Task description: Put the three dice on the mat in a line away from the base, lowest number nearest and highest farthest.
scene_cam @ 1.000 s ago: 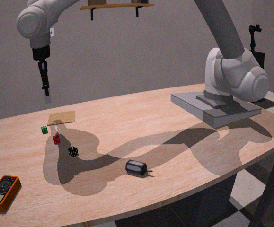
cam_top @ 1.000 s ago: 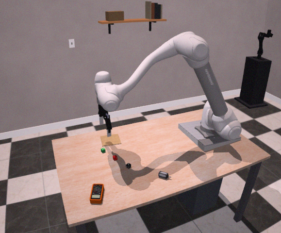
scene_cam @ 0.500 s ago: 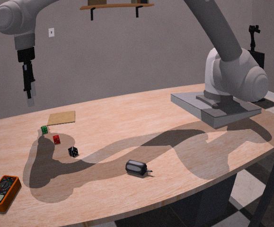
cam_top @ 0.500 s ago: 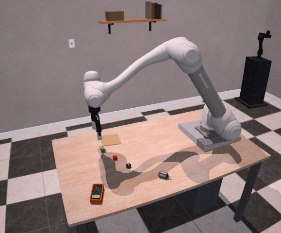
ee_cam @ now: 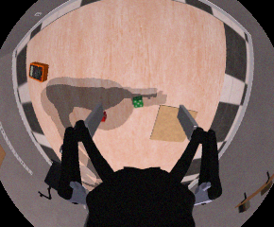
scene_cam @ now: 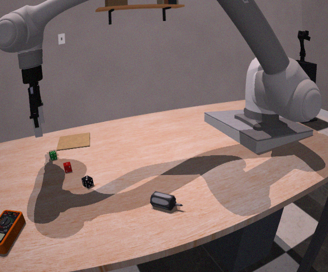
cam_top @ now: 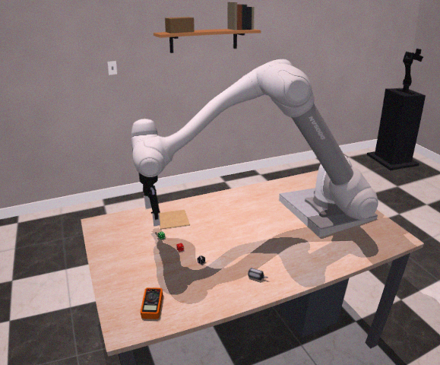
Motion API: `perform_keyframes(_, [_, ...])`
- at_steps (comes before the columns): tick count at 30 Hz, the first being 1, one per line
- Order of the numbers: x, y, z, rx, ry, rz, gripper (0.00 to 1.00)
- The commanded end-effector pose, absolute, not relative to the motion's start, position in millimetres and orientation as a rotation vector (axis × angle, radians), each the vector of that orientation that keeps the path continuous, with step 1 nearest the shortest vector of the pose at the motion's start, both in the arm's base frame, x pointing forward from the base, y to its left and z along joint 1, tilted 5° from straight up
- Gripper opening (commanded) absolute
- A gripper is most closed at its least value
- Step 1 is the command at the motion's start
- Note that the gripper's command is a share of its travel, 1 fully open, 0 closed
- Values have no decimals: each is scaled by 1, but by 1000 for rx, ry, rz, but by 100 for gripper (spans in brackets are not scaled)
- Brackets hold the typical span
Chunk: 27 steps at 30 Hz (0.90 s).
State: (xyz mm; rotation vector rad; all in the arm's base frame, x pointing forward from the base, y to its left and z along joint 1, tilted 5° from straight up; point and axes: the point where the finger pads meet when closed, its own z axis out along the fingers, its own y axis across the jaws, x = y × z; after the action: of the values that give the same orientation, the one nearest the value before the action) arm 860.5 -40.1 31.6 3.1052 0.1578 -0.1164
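Wooden bench point(cam_top: 290, 251): your wide, empty fingers point(scene_cam: 38, 128) are hanging over the green die point(scene_cam: 52, 155); descending off-centre risks tipping its number.

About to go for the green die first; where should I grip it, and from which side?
Come straight down with the open gripper and close on two opposite side faces of the green die. It sits flat, apart from the mat and the red die, so a top grasp likely keeps its number up.
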Motion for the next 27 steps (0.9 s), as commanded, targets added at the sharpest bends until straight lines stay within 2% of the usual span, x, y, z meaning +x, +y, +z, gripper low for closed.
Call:
perform_keyframes(1, [861, -40, 20, 3106, 158, -113, 100])
perform_keyframes(10, [858, -42, -22, 3106, 158, -113, 100])
perform_keyframes(27, [858, -42, -25, 3106, 158, -113, 100])
